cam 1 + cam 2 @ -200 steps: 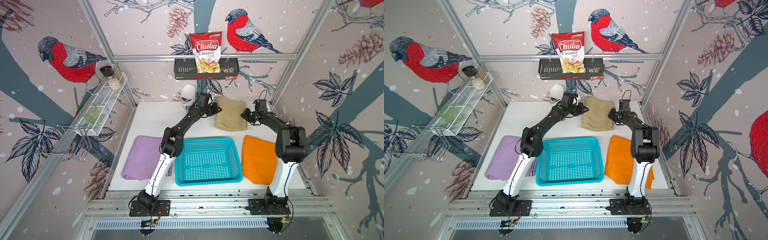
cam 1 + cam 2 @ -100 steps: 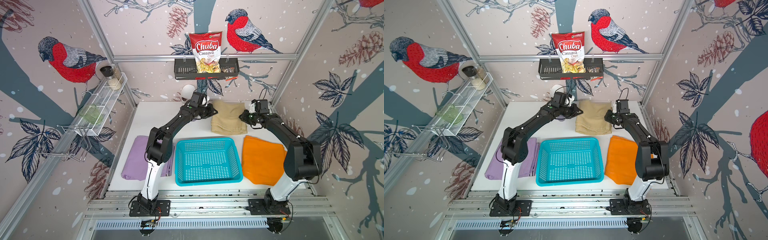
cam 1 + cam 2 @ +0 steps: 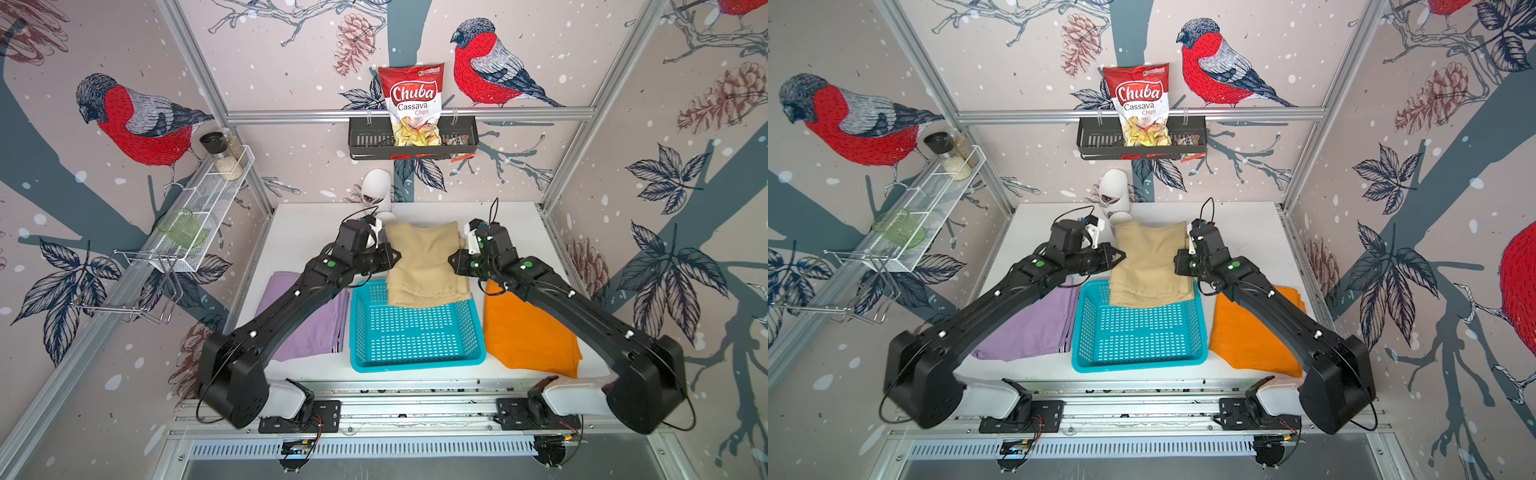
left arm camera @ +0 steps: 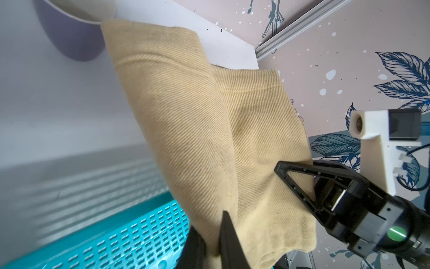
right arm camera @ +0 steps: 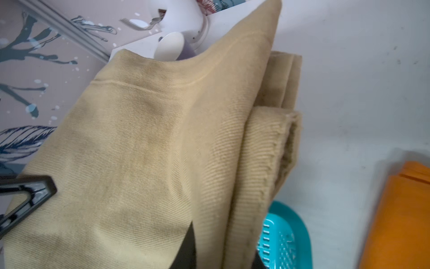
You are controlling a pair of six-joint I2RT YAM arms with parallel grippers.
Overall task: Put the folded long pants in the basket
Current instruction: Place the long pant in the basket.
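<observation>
Both jaws pinch the tan pants (image 3: 424, 266) at the side edges. I see them moved forward since a second ago, front edge now over the basket (image 3: 415, 365) far rim. Lilac pants (image 3: 320, 332) left, orange pants (image 3: 523, 336) right, cups (image 3: 376, 189) behind.

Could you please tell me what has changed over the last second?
The tan pants, gripped at either side by the left hand and right hand, were lifted off the table and carried toward the basket; their near edge now overhangs its far end. The basket, purple pants and orange pants stayed put.
</observation>
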